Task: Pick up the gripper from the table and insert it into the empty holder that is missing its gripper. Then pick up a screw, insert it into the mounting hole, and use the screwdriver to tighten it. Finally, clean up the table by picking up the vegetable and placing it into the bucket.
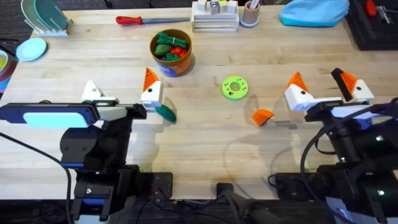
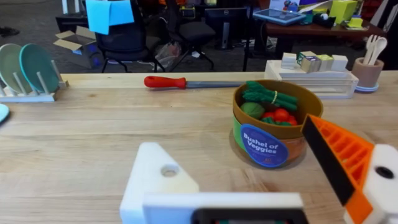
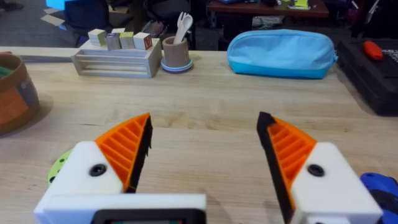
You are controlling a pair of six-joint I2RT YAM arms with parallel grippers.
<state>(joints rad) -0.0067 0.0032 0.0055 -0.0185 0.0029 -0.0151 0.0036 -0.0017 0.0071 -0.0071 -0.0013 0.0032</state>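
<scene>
Loose ribbed orange wedge gripper [image 1: 262,117] on wood counter [image 1: 205,143], 3 o'clock of teal vegetable [image 1: 166,112]. Both arms' jaws spread, empty.

vegetable [image 1: 166,112] partly hidden behind left finger block.

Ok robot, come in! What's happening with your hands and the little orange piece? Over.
Left gripper open, one finger bare white holder. Right gripper open, empty. Loose orange gripper on table, untouched. Green ring nearby, not blocking.
</scene>
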